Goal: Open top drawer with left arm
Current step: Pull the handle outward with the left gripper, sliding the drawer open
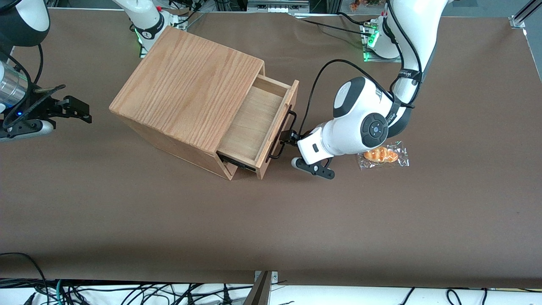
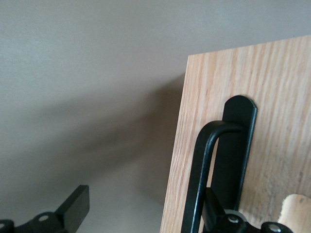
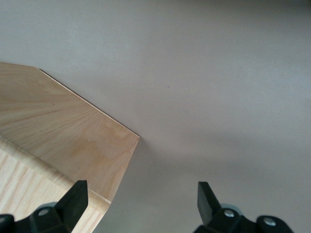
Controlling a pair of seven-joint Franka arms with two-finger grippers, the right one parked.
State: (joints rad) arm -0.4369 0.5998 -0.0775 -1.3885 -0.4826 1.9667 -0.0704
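The worktop (image 1: 169, 220) is plain dull brown. The box (image 1: 186, 84) shows warm oak grain; its top drawer (image 1: 254, 123) is paler wood with a black handle (image 1: 284, 134). The left arm (image 1: 360, 118) is glossy white with black caps, its pincer (image 1: 292, 137) black. A bread roll (image 1: 381, 155) is orange-brown in clear wrap.

This is a robotics lab: a table (image 1: 271, 220) under plain brown covering, white robot arms bolted at its edge on bases lit green (image 1: 372, 40), aluminium framing (image 1: 523, 17), and loose cables (image 1: 127, 292) trailing along the edge nearest the front camera.

The left arm's end effector (image 1: 289, 137) sits at the drawer handle (image 1: 283, 134).
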